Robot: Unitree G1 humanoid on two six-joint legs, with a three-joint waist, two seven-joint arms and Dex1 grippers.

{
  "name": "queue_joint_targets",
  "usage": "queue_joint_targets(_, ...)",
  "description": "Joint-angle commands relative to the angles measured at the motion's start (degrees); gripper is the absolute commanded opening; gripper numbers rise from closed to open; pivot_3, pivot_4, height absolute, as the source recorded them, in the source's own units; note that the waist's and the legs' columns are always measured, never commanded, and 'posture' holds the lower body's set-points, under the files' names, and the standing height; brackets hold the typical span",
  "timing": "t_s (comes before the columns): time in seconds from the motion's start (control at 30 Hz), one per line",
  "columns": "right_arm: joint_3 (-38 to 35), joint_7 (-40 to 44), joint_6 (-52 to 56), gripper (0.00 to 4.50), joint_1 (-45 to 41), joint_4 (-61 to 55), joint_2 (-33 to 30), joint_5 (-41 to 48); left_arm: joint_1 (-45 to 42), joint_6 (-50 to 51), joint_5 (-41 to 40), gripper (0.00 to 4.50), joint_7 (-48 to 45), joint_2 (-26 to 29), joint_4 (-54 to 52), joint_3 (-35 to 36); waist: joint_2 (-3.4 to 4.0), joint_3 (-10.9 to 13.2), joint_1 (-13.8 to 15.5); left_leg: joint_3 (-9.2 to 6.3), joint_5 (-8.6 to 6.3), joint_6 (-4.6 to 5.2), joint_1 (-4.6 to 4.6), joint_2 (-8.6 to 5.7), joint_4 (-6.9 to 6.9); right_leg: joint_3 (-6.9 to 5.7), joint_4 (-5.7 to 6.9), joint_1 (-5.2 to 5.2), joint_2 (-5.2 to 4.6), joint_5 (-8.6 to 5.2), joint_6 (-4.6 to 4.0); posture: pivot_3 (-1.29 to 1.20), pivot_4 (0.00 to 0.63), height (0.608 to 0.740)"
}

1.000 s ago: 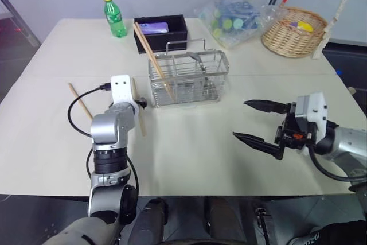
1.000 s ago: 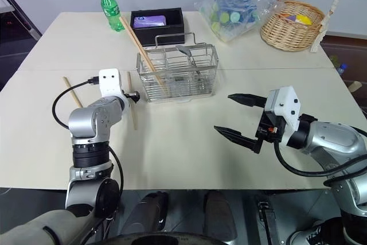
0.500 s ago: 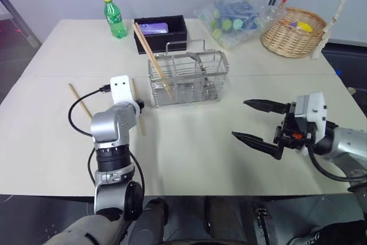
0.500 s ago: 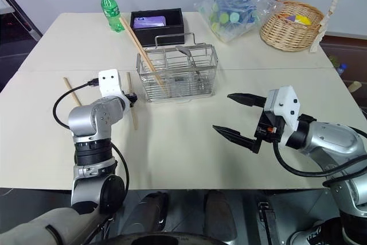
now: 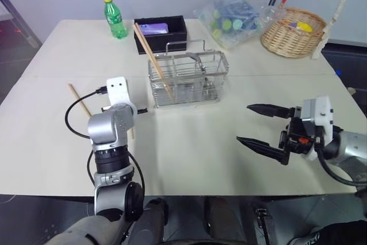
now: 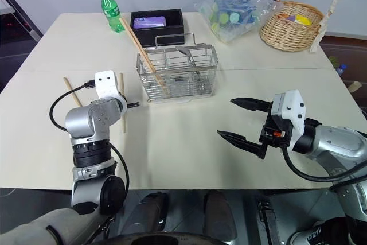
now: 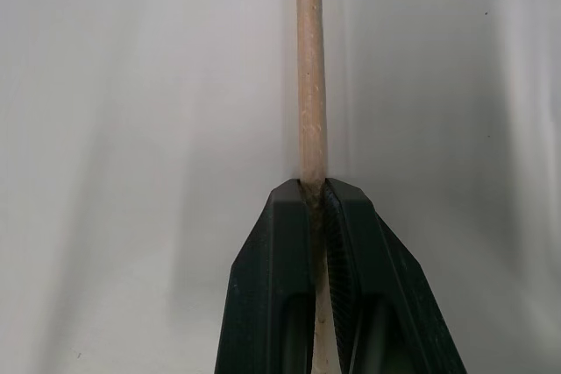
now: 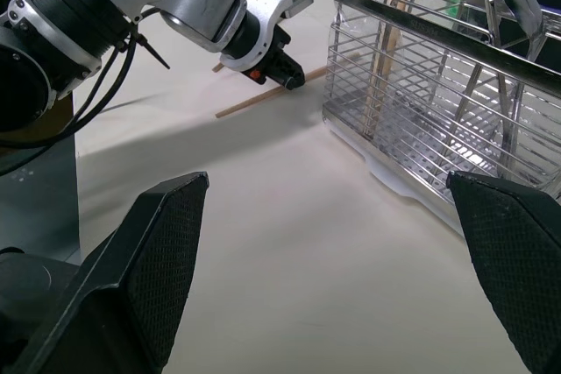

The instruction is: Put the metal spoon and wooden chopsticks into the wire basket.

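A: Left hand (image 7: 314,194)?

B: Closed tight on one of the wooden chopsticks (image 6: 121,102), which runs out past the fingertips just above the tabletop (image 6: 189,147).

A: Right hand (image 6: 239,120)?

B: Fingers spread wide, nothing between them, hovering over the near right of the tabletop, well apart from the task items.

A: Other chopsticks?

B: A loose chopstick (image 5: 79,99) lies flat near the left edge. Another pair (image 5: 152,58) stands tilted in the left compartment of the wire basket (image 5: 188,78), tops leaning toward the black box (image 5: 162,31).

A: Metal spoon (image 6: 187,54)?

B: Already in the basket, bowl up at the rim, middle-right compartment.

A: Further back?

B: Green bottle (image 5: 114,16), plastic bag (image 5: 232,21), wicker basket (image 5: 298,30).
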Motion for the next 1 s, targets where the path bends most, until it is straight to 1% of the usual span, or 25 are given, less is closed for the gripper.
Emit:
queue_joint_targets(0.03,-1.3,-0.9,-0.1,4.50,-0.4,-1.5,-0.1,0.9,1.4,-2.8,-0.1,0.07,-3.0,3.4,0.3,-0.6,0.00,0.0,0.0,0.00,0.00,0.00,0.00,0.00,0.00,0.00,0.00,0.00,0.00,0.00,0.00,0.00,0.150,0.740)
queue_joint_targets(0.1,-0.9,-1.7,0.0,4.50,-0.5,-1.6,0.2,0.8,1.3,-6.7,-1.2,0.07,-5.7,5.9,0.2,-0.3,-0.01,0.0,-0.2,0.00,0.00,0.00,0.00,0.01,-0.01,0.00,0.01,-0.02,0.01,0.00,0.00,0.00,0.150,0.740)
queue_joint_targets(0.2,-0.7,-2.5,-0.1,4.50,0.0,-2.0,0.4,0.6,0.2,-12.2,-3.7,0.07,-9.8,9.6,0.5,2.3,-0.04,0.0,0.0,-0.01,0.00,0.00,-0.03,0.02,-0.01,0.00,0.01,-0.04,0.01,0.00,0.00,0.00,0.150,0.740)
queue_joint_targets(0.4,-0.6,-3.4,-0.3,4.50,0.0,-1.8,0.5,0.4,-6.9,-25.2,-8.9,0.07,-19.1,19.0,7.1,6.4,-0.09,0.1,0.2,-0.03,0.00,0.00,-0.08,0.01,0.00,-0.02,-0.03,-0.04,0.00,0.00,0.00,0.00,0.150,0.740)
queue_joint_targets(0.43,-0.5,-3.5,-0.3,4.50,-0.1,-1.8,0.5,0.5,-7.9,-27.6,-9.8,0.07,-21.4,20.5,8.7,6.6,-0.09,0.1,0.2,-0.03,0.00,-0.01,-0.08,-0.01,0.01,-0.02,-0.04,-0.04,-0.01,0.00,0.00,0.00,0.150,0.740)
queue_joint_targets(0.5,-0.5,-3.9,-0.3,4.50,-0.1,-1.9,0.6,0.5,-9.4,-36.1,-10.5,0.07,-28.6,24.6,12.9,5.1,-0.09,0.1,0.1,-0.03,0.00,-0.01,-0.09,-0.02,0.00,-0.01,-0.05,-0.04,-0.02,0.00,0.00,0.00,0.150,0.740)
queue_joint_targets(0.57,-0.5,-4.3,-0.3,4.50,-0.2,-2.0,0.6,0.5,-10.6,-43.4,-13.3,0.07,-36.7,27.0,16.3,5.1,-0.09,0.1,0.0,-0.03,0.00,-0.01,-0.09,-0.02,-0.01,-0.02,-0.04,-0.05,-0.02,0.00,0.00,0.00,0.150,0.740)
queue_joint_targets(0.67,-0.4,-4.8,-0.5,4.50,-0.4,-1.9,0.7,0.3,-12.3,-49.6,-19.2,0.07,-47.8,28.1,18.9,5.6,-0.08,0.0,0.0,-0.02,0.00,-0.01,-0.09,-0.01,-0.01,-0.02,-0.04,-0.06,-0.02,0.00,-0.01,0.00,0.150,0.740)
queue_joint_targets(0.73,-0.4,-5.0,-0.7,4.50,-0.2,-2.0,0.9,0.1,-14.8,-50.6,-24.1,0.07,-54.0,28.4,20.0,6.5,-0.09,0.1,0.0,-0.02,0.00,0.00,-0.09,-0.01,-0.01,-0.02,-0.04,-0.06,-0.02,0.00,-0.01,0.00,0.150,0.740)
queue_joint_targets(0.87,0.0,-5.7,-1.0,4.50,-0.2,-2.3,1.5,-0.2,-20.3,-51.3,-29.6,0.07,-60.1,29.2,24.7,7.2,-0.12,0.1,0.0,-0.04,-0.03,0.04,-0.13,-0.01,0.02,-0.03,-0.05,-0.06,-0.02,0.00,0.00,0.00,0.150,0.740)
queue_joint_targets(1.0,0.8,-6.7,-1.3,4.50,0.0,-2.9,2.6,-0.8,-25.6,-51.0,-34.5,0.07,-63.8,28.2,29.1,7.8,-0.11,0.1,-0.3,-0.05,-0.03,0.05,-0.10,-0.01,0.02,-0.04,-0.01,-0.06,-0.01,0.00,0.00,0.00,0.150,0.740)
